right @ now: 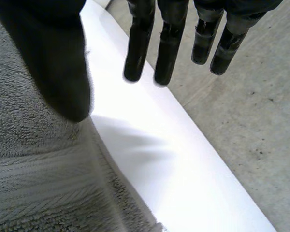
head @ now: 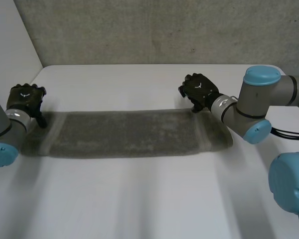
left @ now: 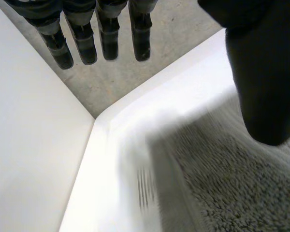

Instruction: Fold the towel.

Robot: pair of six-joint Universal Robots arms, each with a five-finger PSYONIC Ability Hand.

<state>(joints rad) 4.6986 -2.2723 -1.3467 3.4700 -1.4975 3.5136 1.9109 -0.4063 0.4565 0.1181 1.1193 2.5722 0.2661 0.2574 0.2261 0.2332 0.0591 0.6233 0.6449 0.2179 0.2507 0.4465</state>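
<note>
Grey terry-cloth towel (head: 124, 133) spread flat, lengthwise across white bench (head: 139, 199). Left hand (head: 26, 98) at its far left corner, fingers straight, holding nothing. Right hand (head: 199, 90) at far right corner, fingers straight too; thumb over towel edge, possibly touching.

The right hand (right: 53, 58) hangs over the towel's (right: 34, 164) edge, fingers (right: 137, 48) straight.

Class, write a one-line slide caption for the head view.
Grey towel spread on the white table, left hand and right hand open at its far edge, one near each end.
</note>
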